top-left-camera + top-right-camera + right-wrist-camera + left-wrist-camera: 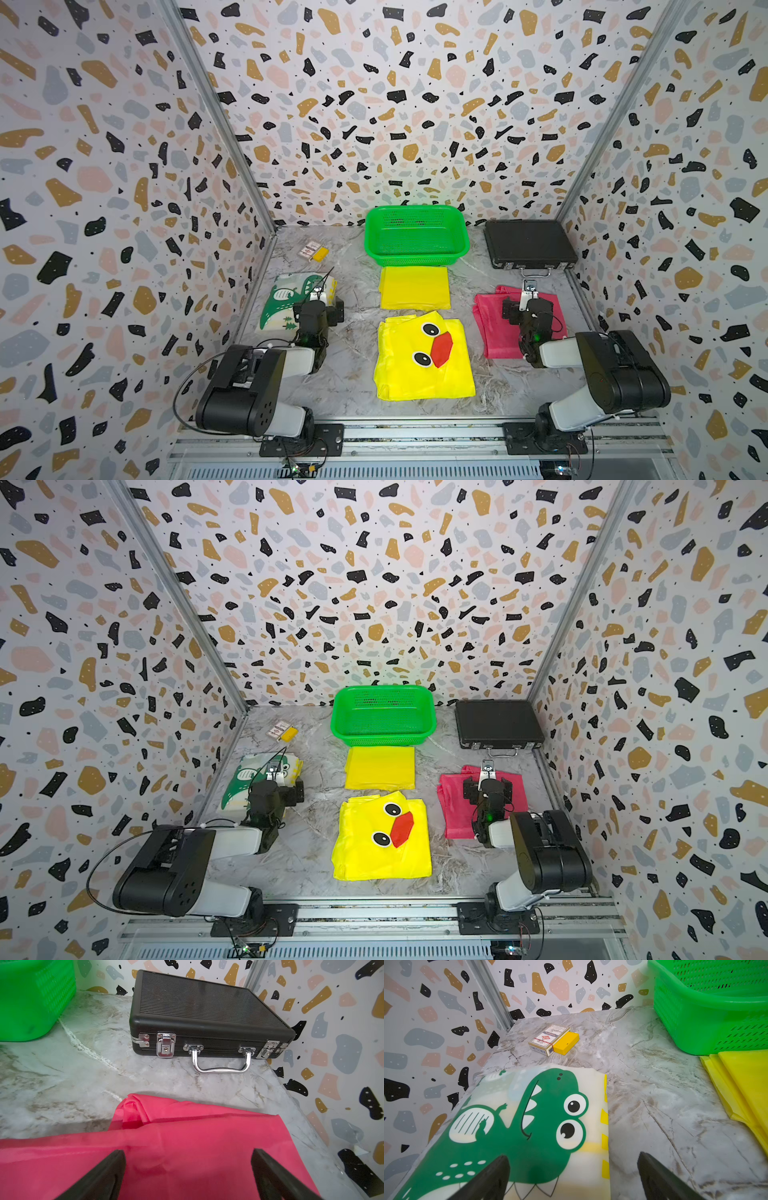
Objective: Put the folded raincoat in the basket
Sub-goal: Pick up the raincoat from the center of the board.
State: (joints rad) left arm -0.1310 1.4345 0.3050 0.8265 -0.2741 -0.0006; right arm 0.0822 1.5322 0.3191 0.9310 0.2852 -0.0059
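We see a bright green perforated plastic basket (pixel 415 254), its mesh floor bare, beside a closed flat black briefcase (pixel 528 243). A folded plain yellow raincoat (pixel 414 287) lies just in front of the basket. The left gripper (pixel 573 1156) hangs over the edge of a dinosaur-print raincoat (pixel 542 1126), and the right gripper (pixel 188 1151) over a pink raincoat (pixel 187 1126). Both have their fingers spread.

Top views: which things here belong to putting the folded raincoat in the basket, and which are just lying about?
Job: green basket; folded raincoats: plain yellow raincoat, duck raincoat, pink raincoat, dinosaur raincoat (which one is meant is unclear).
Lying about: black briefcase; card box; small yellow block.
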